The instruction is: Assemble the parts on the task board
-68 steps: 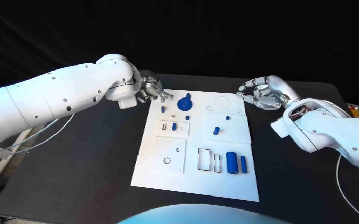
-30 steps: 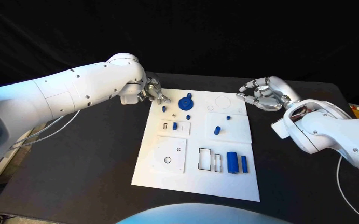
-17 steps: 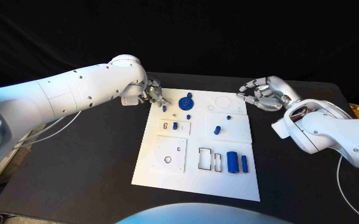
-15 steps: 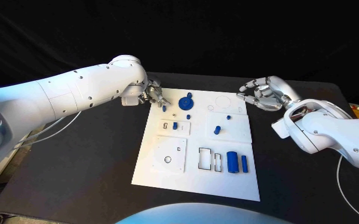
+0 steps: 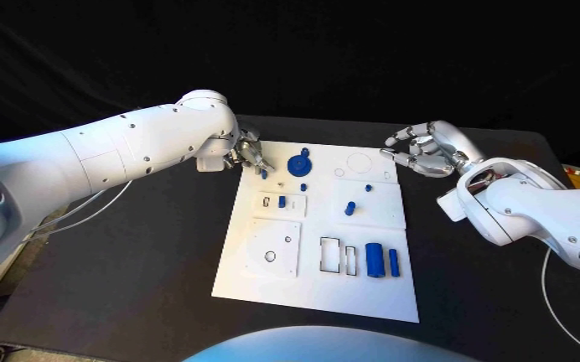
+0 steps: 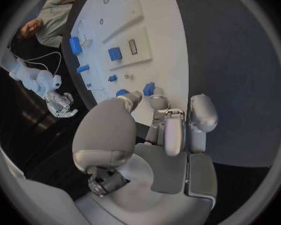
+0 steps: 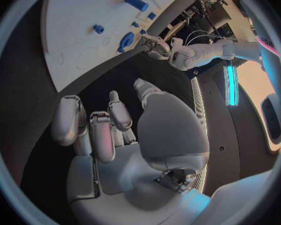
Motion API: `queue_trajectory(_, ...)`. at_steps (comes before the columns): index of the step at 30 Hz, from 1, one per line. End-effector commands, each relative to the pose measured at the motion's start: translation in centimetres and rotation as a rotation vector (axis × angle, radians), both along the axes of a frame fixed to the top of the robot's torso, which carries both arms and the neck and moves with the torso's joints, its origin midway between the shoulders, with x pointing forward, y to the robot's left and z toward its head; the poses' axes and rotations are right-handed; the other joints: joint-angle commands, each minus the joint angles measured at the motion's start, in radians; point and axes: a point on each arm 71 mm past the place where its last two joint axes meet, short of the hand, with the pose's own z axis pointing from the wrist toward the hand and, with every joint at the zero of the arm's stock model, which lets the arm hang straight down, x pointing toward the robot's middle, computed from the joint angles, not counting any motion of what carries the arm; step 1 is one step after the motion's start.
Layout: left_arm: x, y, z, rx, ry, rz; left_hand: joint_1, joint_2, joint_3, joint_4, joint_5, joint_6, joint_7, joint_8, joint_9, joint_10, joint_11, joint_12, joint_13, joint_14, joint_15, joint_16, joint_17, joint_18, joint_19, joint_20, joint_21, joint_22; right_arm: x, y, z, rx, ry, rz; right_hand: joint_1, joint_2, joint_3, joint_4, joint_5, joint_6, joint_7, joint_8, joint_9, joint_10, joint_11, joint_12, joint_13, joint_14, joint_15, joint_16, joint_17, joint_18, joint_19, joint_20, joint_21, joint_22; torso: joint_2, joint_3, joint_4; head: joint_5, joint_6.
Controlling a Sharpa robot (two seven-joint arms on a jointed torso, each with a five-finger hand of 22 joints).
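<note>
The task board (image 5: 317, 236) is the brightest thing in the head view and is evenly lit with almost no shadow on it, while the black table (image 5: 145, 278) around it and the backdrop behind it stay very dark. The white arms beside the board shine softly without hard glare. In both wrist views the board's straight edges bend strongly toward the dark round frame, and a cyan strip of light (image 7: 232, 85) glows far from the board.

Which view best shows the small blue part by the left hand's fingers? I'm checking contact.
The left wrist view: the small blue part sits just past the left hand, apparently untouched. In the head view, the part is tiny; the right wrist view can't resolve it.
</note>
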Motion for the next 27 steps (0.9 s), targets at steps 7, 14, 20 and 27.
queue_trajectory(7,-0.08,-0.3,-0.13,-0.025,0.015,-0.003,0.089,0.008,0.073,-0.008,0.002,0.014,-0.008,0.001,-0.006,0.004,-0.007,0.007,-0.001,0.076,-0.001,0.001,0.141,-0.005,0.002,0.001,0.001,0.006,-0.02,0.19,-0.09,-0.011,0.002,0.015,0.005,0.004,0.0,0.006,0.003,-0.007,0.001,0.006,0.001,-0.005,-0.003,0.0,-0.001,0.059,-0.008,-0.006,0.071,0.02,-0.008,0.001,-0.005,-0.002,0.0,0.0007,0.0003,0.003,-0.005)
queue_trajectory(14,-0.05,-0.35,-0.16,-0.042,0.019,0.005,0.184,0.001,0.172,-0.043,0.002,0.01,-0.013,0.016,-0.001,0.007,-0.012,0.007,-0.003,0.077,-0.006,0.002,0.144,-0.006,0.003,-0.003,0.002,0.009,-0.01,0.2,-0.1,-0.011,0.002,0.015,0.006,0.005,0.0,0.007,0.004,-0.008,0.001,0.007,0.001,-0.005,-0.003,0.0,-0.001,0.059,-0.008,-0.006,0.07,0.02,-0.008,0.001,-0.005,-0.002,-0.001,0.0006,0.0,0.003,-0.009)
queue_trajectory(20,-0.09,-0.33,-0.14,-0.08,0.016,0.028,0.219,-0.008,0.284,-0.087,0.001,-0.003,-0.015,0.068,0.037,0.016,-0.015,0.004,-0.007,0.077,-0.007,0.002,0.143,-0.006,0.002,-0.006,0.003,0.011,-0.01,0.21,-0.1,-0.011,0.002,0.015,0.008,0.006,-0.001,0.008,0.006,-0.008,0.001,0.007,0.001,-0.005,-0.003,0.0,-0.001,0.059,-0.008,-0.007,0.07,0.02,-0.008,0.001,-0.006,-0.002,-0.002,0.0013,-0.0004,0.004,-0.009)
queue_trajectory(27,-0.75,0.18,0.03,-0.147,0.012,0.069,0.208,-0.017,0.322,-0.097,0.001,-0.011,-0.016,0.092,0.056,0.02,-0.015,0.004,-0.008,0.075,-0.007,0.0,0.138,-0.006,0.002,-0.005,0.004,0.011,0.0,0.21,-0.1,-0.011,0.001,0.015,0.01,0.006,-0.001,0.008,0.007,-0.008,0.001,0.008,0.001,-0.005,-0.003,0.0,-0.001,0.059,-0.008,-0.007,0.069,0.02,-0.009,0.001,-0.007,-0.003,-0.002,0.0013,0.0011,0.009,-0.011)
